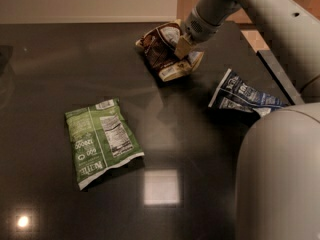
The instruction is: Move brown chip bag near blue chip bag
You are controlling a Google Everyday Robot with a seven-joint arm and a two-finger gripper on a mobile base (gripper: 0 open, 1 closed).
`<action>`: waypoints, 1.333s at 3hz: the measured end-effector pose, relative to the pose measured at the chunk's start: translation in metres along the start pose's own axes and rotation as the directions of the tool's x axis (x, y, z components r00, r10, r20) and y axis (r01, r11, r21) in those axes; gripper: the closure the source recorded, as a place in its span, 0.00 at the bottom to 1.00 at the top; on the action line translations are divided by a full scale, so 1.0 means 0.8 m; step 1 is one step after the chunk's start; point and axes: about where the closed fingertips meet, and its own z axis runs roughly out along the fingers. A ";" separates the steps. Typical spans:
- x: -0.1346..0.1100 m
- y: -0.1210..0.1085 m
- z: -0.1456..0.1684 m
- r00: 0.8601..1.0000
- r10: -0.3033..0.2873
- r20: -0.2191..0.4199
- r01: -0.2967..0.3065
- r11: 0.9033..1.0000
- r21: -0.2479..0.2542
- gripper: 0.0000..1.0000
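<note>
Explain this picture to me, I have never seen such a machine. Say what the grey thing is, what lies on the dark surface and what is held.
The grey shapes are one robot: its rounded body at lower right and its single arm reaching over a dark table. One camera looks down on it all. Three snack bags are there: a green bag, a blue chip bag and a brown chip bag. The pincer at the arm's end appears closed on the crumpled brown one.

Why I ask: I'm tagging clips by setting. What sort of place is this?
Probably a break-room or kitchen counter: dark glossy countertop, pale wall behind, snacks on it: brown chip bag, with the gripper at it, blue chip bag, green bag.
</note>
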 end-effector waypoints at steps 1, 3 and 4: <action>0.022 0.015 -0.040 1.000 -0.013 -0.009 0.013 1.000 -0.012 1.00; 0.078 0.022 -0.118 0.999 -0.010 -0.053 0.011 1.000 0.016 0.96; 0.111 0.013 -0.147 0.997 0.014 -0.080 -0.010 0.999 0.044 0.80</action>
